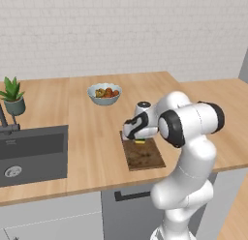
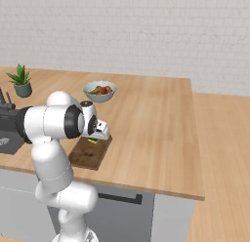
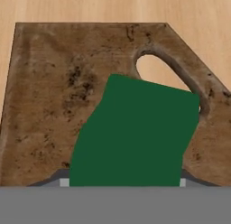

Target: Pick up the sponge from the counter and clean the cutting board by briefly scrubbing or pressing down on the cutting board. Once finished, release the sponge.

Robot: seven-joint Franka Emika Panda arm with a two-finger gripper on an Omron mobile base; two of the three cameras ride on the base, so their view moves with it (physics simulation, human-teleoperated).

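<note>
Tool (image 1: 140, 139) clamped on the sponge (image 3: 135, 133), held directly over the cutting board (image 3: 54, 105) near its slotted end, on the counter (image 1: 87, 137).

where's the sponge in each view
left base view: sponge, a yellow sliver under the hand at the board's far end.
right base view: sponge below the hand, on the board's far end.
hand view: sponge centre, green.
Shared landmark: the board.

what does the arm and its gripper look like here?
Glossy white arm of rounded segments, with dark caps and rings at the joints. The gripper is white with a black panel on its side. No cables or markings can be made out.
</note>
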